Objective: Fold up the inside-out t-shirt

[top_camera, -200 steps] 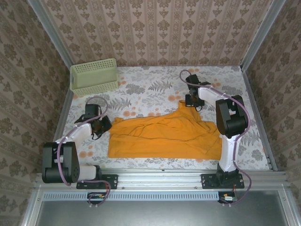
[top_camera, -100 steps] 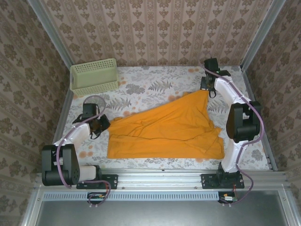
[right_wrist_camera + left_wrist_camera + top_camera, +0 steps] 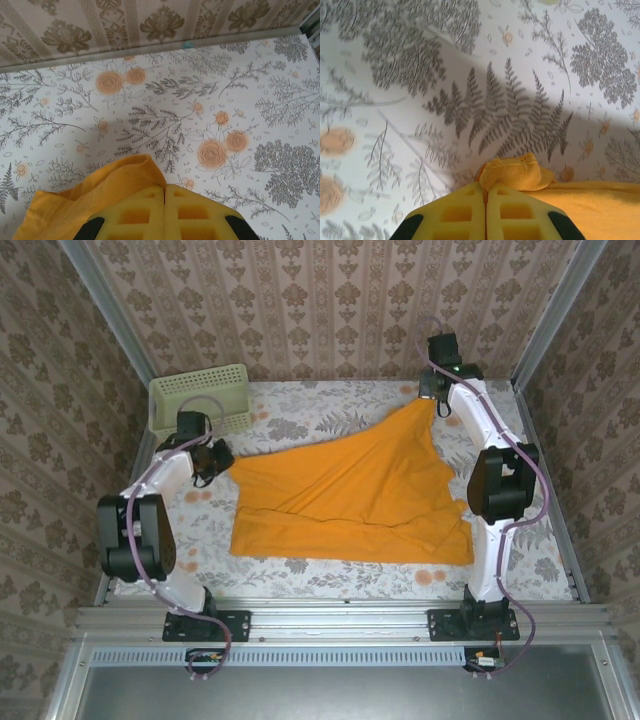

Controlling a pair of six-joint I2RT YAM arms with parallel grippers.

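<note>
Nearest me: the inside-out t-shirt (image 3: 350, 505) is lying spread on the floral table (image 3: 320, 575), to the right of the basket (image 3: 198, 377) and nearer than it. Its plain orange face is showing, and the near hem is running straight across. The far side is stretching taut into two drawn-out corners.

Next back: the left gripper (image 3: 222, 462) is sitting just nearer than the basket, in front of its right half. It is clenching one shirt corner. Close up, its yellow fingers (image 3: 462, 212) are pressing together, with a bunched tuft of cloth poking out past the tips.

Farthest: the right gripper (image 3: 430, 405) is hanging well to the right of the basket, about level with it. It is clamping the other corner, its fingers (image 3: 135, 215) meeting over a folded edge.

The basket is pale green mesh and is standing upright. It is holding nothing.
</note>
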